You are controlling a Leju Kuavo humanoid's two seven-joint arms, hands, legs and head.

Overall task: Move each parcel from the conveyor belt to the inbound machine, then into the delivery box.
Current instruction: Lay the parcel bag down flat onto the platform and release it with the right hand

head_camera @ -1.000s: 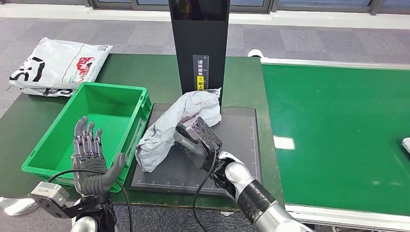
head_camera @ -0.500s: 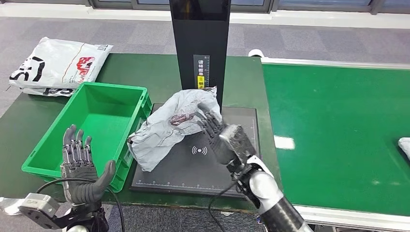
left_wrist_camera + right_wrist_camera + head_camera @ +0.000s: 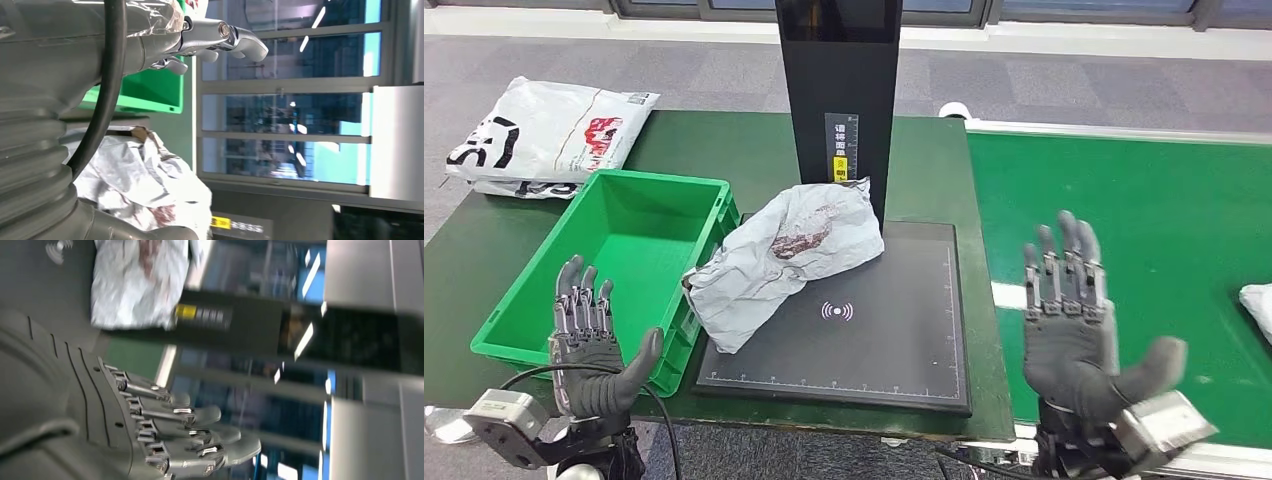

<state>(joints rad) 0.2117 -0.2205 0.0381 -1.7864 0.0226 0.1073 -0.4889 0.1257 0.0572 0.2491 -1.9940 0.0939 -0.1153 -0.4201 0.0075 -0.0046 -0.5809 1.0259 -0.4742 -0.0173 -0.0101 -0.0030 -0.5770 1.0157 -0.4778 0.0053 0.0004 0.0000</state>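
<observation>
Grey parcel (image 3: 784, 262) now lies freed on the scanner pad (image 3: 894, 340) — right hand (image 3: 1074, 325) withdrawn, spread, empty — left hand (image 3: 589, 345) also spread and empty, the green box (image 3: 639, 235) transfer pending.

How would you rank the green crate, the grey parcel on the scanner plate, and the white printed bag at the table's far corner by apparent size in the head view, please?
1. Green crate, plainly the largest.
2. Grey parcel and white printed bag look much alike; the bag lies farther from the camera and the parcel is crumpled, so I would not rank them.

Crumpled grey parcel (image 3: 779, 260), on black scanner pad (image 3: 884, 330)
</observation>
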